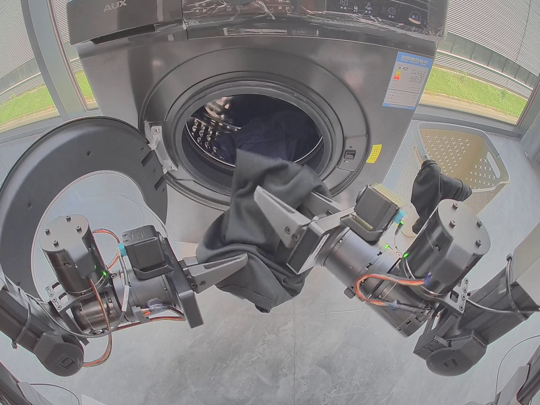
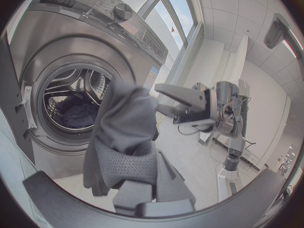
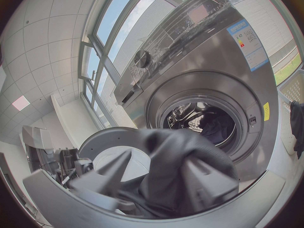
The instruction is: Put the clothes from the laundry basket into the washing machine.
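A dark grey garment (image 1: 253, 237) hangs in front of the washing machine's open drum (image 1: 253, 136), its top edge resting at the drum's lower lip. My left gripper (image 1: 236, 262) holds the garment's lower left part, fingers shut on the cloth (image 2: 126, 162). From the right, my right gripper (image 1: 281, 193) stands open, its fingers (image 3: 205, 184) wide apart, and the garment (image 3: 171, 165) drapes over and between them. Dark blue clothes (image 1: 270, 133) lie inside the drum. The beige laundry basket (image 1: 467, 153) stands right of the machine with a dark garment (image 1: 436, 189) over its rim.
The round machine door (image 1: 73, 187) is swung open on the left, just behind my left arm. Grey tiled floor (image 1: 281, 355) lies below the grippers. Windows run behind and beside the machine.
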Motion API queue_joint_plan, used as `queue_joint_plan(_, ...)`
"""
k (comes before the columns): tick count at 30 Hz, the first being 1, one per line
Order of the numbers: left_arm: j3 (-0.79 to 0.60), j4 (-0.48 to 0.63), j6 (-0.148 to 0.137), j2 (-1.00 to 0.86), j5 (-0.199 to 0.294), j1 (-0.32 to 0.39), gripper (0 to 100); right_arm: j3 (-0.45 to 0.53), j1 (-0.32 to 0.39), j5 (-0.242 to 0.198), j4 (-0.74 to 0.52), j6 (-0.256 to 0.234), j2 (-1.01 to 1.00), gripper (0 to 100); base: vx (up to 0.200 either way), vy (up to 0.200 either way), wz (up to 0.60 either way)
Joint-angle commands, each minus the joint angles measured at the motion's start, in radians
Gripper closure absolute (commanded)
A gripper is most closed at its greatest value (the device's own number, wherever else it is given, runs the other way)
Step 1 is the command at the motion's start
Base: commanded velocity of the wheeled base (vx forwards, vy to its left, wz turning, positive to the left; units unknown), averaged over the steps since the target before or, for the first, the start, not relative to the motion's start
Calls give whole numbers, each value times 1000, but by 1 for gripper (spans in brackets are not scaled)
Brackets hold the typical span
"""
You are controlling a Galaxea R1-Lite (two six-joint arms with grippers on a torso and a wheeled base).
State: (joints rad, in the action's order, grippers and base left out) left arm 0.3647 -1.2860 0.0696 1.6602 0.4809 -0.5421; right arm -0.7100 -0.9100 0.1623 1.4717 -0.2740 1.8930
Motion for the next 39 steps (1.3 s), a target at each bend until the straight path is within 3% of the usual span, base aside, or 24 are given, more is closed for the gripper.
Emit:
queue_joint_plan(1,19,-12,12,-22,-1,7,100,53,-4,-4,16,1,37,0,0,0,0)
queue_joint_plan(3,46,-21,42,-17,-18,13,100,87,-6,-4,27,3,37,0,0,0,0)
queue_joint_plan(5,71,-29,76,-13,-68,14,100,107,-7,-4,32,4,37,0,0,0,0)
queue_joint_plan(7,96,-32,82,1,-103,14,100,133,-9,-3,32,7,29,0,0,0,0)
queue_joint_plan(20,137,-90,87,30,-125,16,100,244,5,-3,33,47,34,0,0,0,0)
queue_joint_plan(25,137,-95,90,23,-123,14,100,241,23,-3,32,52,37,0,0,0,0)
queue_joint_plan(28,135,-115,107,19,-120,14,100,228,62,-4,33,59,67,0,0,0,0)
queue_joint_plan(39,137,-139,108,19,-116,14,100,201,135,-14,52,85,141,0,0,0,0)
